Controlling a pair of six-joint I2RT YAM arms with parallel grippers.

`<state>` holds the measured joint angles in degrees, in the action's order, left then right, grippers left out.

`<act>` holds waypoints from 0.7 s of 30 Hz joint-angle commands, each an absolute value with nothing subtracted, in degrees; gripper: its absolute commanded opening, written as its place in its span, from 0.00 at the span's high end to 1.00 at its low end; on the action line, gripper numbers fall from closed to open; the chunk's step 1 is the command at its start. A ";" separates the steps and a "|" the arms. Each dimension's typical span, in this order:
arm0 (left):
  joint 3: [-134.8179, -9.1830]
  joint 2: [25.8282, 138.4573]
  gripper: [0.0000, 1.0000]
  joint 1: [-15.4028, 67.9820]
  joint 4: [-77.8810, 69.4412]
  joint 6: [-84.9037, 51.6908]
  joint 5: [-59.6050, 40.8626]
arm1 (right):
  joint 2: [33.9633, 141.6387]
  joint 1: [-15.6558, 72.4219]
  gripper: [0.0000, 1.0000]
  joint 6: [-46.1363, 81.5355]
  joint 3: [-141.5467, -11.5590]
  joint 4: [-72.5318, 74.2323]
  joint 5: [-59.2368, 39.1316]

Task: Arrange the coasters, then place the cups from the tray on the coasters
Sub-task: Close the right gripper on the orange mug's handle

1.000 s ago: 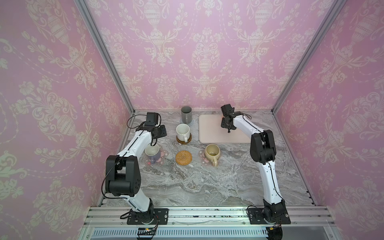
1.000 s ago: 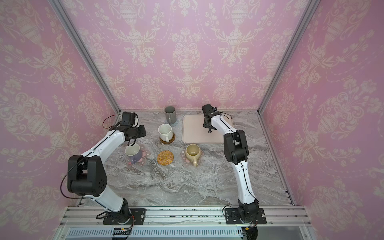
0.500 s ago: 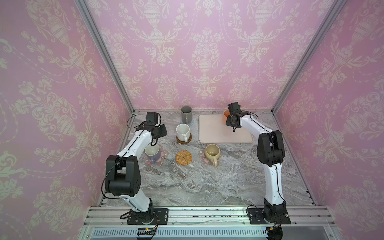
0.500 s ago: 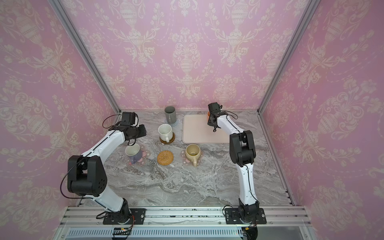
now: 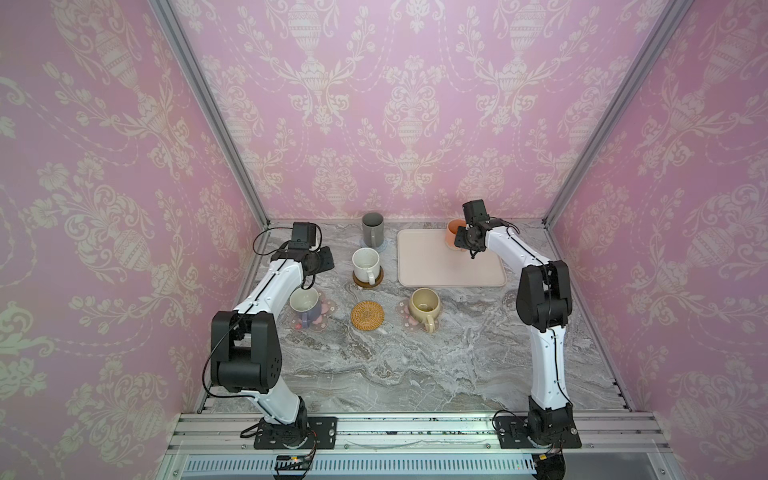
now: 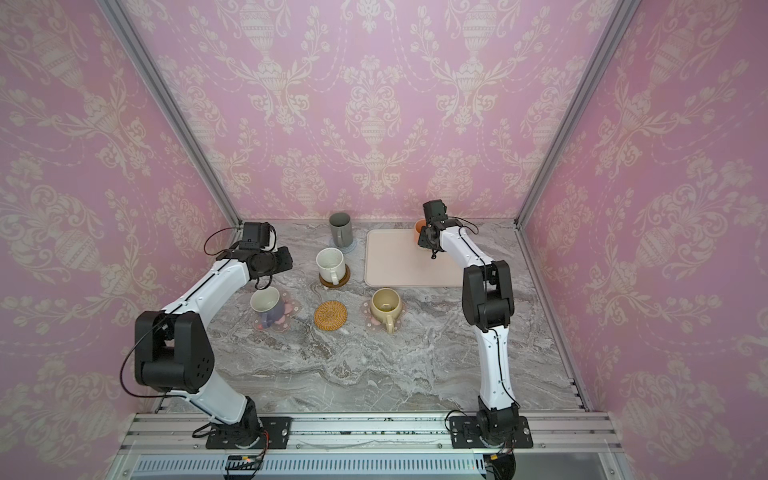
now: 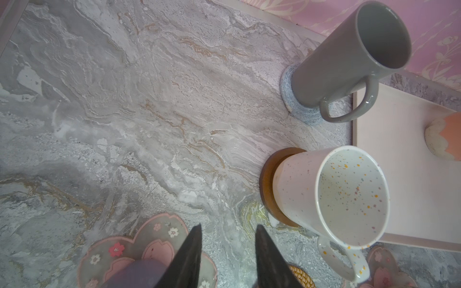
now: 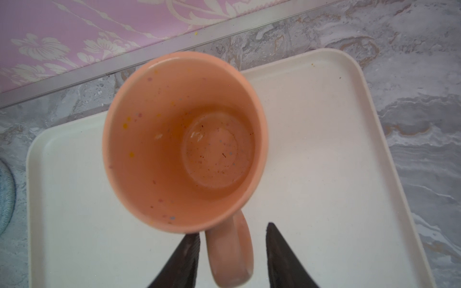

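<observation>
The right gripper [image 8: 234,229] points down over the far edge of the tray [image 8: 324,149]. Its jaws are apart astride the handle of the peach-orange mug [image 8: 184,139], with a gap beside one finger. That mug stands upright, the only cup on the tray. Left of the tray, the left gripper [image 7: 228,225] hangs open and holds nothing, above the lavender mug [image 5: 305,302] on its flower coaster [image 7: 139,246].

Twin white-and-black arms
Left arm [image 5: 272,286] and right arm [image 5: 511,249]: white shells, black joints, looping black cables [image 5: 254,245], black base plates [image 5: 324,432].
</observation>
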<state>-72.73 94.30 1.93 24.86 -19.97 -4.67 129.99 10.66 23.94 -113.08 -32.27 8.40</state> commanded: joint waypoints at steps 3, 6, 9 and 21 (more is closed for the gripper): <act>-74.71 95.34 0.61 1.58 25.31 -21.70 -5.62 | 133.03 10.11 0.57 22.00 -116.37 -34.11 6.34; -74.96 95.27 0.61 1.58 25.30 -21.86 -5.62 | 133.33 10.11 0.59 21.63 -116.32 -34.45 5.76; -74.97 95.19 0.61 1.58 25.24 -21.98 -5.45 | 133.54 10.11 0.59 21.28 -116.18 -34.37 5.83; -74.81 95.63 0.61 1.67 25.31 -22.46 -5.28 | 135.83 9.93 0.63 20.13 -118.92 -34.16 6.28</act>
<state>-73.36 94.63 1.93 24.88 -21.21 -4.67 133.27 10.46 21.34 -116.38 -33.54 6.13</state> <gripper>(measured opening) 0.386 0.376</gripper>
